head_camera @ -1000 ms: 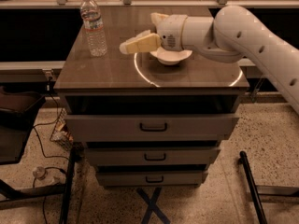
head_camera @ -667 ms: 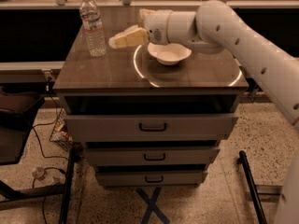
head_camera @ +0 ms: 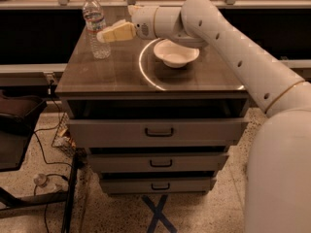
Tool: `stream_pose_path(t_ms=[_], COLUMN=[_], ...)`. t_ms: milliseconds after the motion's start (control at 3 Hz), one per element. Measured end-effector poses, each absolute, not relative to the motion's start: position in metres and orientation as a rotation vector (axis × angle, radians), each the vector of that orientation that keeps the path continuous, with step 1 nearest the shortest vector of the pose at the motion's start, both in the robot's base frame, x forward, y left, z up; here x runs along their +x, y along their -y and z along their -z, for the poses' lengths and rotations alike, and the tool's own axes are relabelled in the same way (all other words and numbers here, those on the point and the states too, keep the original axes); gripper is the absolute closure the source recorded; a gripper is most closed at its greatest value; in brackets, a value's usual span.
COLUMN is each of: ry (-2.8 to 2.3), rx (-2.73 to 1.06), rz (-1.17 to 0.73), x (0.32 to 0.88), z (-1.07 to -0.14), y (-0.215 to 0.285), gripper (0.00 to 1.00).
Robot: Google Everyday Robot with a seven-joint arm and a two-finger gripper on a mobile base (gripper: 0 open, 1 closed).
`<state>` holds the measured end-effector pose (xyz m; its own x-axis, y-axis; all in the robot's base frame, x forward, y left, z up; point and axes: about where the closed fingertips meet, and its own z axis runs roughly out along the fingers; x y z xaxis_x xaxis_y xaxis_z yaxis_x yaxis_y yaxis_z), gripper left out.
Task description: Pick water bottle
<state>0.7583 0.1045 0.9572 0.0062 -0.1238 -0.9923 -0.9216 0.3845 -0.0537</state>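
Note:
The water bottle [head_camera: 95, 27], clear and ribbed with a white cap and a white-and-red label band, stands upright at the back left corner of the brown cabinet top [head_camera: 116, 74]. My gripper [head_camera: 103, 35] reaches in from the right on the white arm [head_camera: 218, 33]. Its pale tip is right beside the bottle at label height, touching or nearly touching its right side. A white bowl [head_camera: 176, 54] sits below the arm near the middle of the top, lower than the bottle.
The cabinet has three grey drawers [head_camera: 158, 130] with dark handles below the top. A dark chair [head_camera: 17, 125] and cables [head_camera: 48, 178] lie on the floor at the left. A shelf edge [head_camera: 160, 4] runs behind the cabinet.
My gripper has moved left across the cabinet top, from over the bowl to right beside the bottle. The bottle and bowl have not moved.

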Motion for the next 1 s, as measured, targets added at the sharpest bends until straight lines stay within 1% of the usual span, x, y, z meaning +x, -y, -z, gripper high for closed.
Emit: stream_pose_path(t_ms=[667, 1000], ry=[-1.376, -1.367], rx=[-1.001, -1.012], rz=[-0.9, -0.924], x=[0.777, 0.777], z=[-0.963, -0.958], y=[-0.152, -0.169], gripper=[0.0, 0.15])
